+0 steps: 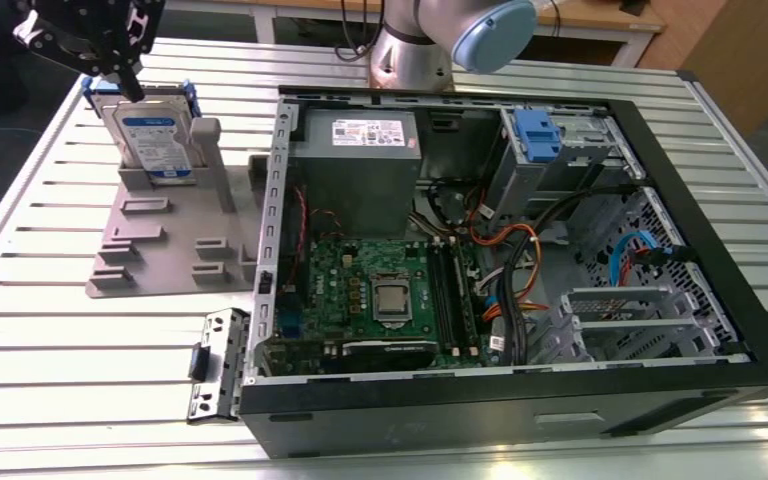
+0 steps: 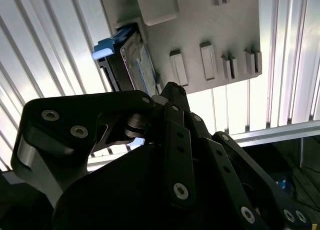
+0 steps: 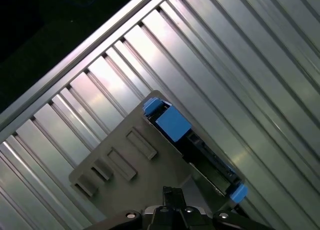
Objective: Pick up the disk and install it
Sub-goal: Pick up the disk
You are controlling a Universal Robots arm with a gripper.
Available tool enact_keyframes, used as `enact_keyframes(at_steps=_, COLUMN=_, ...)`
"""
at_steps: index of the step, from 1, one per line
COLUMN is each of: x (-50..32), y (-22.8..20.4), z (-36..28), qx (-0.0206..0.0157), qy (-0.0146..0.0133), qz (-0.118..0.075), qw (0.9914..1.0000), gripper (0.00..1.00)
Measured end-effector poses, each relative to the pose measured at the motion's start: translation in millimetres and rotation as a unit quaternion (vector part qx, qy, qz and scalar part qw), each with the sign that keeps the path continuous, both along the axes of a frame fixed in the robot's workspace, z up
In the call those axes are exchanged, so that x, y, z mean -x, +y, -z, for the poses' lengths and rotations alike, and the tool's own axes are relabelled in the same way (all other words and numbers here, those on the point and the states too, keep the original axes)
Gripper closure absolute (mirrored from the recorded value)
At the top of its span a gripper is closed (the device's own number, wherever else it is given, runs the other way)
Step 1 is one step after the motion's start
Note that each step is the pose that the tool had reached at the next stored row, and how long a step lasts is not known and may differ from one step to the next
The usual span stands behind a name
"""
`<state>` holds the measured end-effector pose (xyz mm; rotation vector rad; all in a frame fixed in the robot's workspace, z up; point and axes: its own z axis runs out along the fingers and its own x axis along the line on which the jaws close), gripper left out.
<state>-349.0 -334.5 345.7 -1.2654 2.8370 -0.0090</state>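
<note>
Gripper [image 1: 123, 78] hangs straight, pointing down, seemingly just above the disk [image 1: 155, 135]; whether it is open or closed, I cannot tell. The disk stands upright in a grey holder [image 1: 144, 255] beside the open computer case [image 1: 518, 405].

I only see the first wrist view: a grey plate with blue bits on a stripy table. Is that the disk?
Observer: Only the part with the blue bits; the grey plate is the holder. In the exterior view the disk stands upright in the grey holder, its white-and-blue label showing.
Operator: What's beside it?
Observer: An open computer case lies on the table, at the exterior view's right of the holder.
Operator: And above it?
Observer: The gripper hangs just over the disk's top edge; whether they touch, I cannot tell.
</note>
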Motion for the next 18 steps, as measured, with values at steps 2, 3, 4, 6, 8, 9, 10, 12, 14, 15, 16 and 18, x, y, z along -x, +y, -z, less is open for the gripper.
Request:
enact_keyframes(at_steps=2, x=0.0, y=0.0, z=0.0, qx=0.0, qy=0.0, qz=-0.004, qw=0.99999, gripper=0.9)
enact_keyframes(at_steps=3, x=0.0, y=0.0, z=0.0, qx=0.0, qy=0.0, qz=-0.005, qw=0.99998, gripper=0.9)
enact_keyframes(at_steps=4, x=0.0, y=0.0, z=0.0, qx=0.0, qy=0.0, qz=-0.007, qw=0.99997, gripper=0.9)
enact_keyframes(at_steps=6, x=0.0, y=0.0, z=0.0, qx=0.0, qy=0.0, qz=-0.011, qw=0.99994, gripper=0.9)
enact_keyframes(at_steps=8, x=0.0, y=0.0, z=0.0, qx=0.0, qy=0.0, qz=-0.014, qw=0.9999, gripper=0.9)
enact_keyframes(at_steps=9, x=0.0, y=0.0, z=0.0, qx=0.0, qy=0.0, qz=-0.016, qw=0.99987, gripper=0.9)
enact_keyframes(at_steps=10, x=0.0, y=0.0, z=0.0, qx=0.0, qy=0.0, qz=-0.018, qw=0.99984, gripper=0.9)
enact_keyframes(at_steps=12, x=0.0, y=0.0, z=0.0, qx=0.0, qy=0.0, qz=-0.021, qw=0.99977, gripper=0.9)
enact_keyframes(at_steps=14, x=0.0, y=0.0, z=0.0, qx=0.0, qy=0.0, qz=-0.025, qw=0.99969, gripper=0.9)
enact_keyframes(at_steps=15, x=0.0, y=0.0, z=0.0, qx=0.0, qy=0.0, qz=-0.026, qw=0.99965, gripper=0.9)
enact_keyframes(at_steps=16, x=0.0, y=0.0, z=0.0, qx=0.0, qy=0.0, qz=-0.028, qw=0.9996, gripper=0.9)
enact_keyframes(at_steps=18, x=0.0, y=0.0, z=0.0, qx=0.0, qy=0.0, qz=-0.032, qw=0.9995, gripper=0.9)
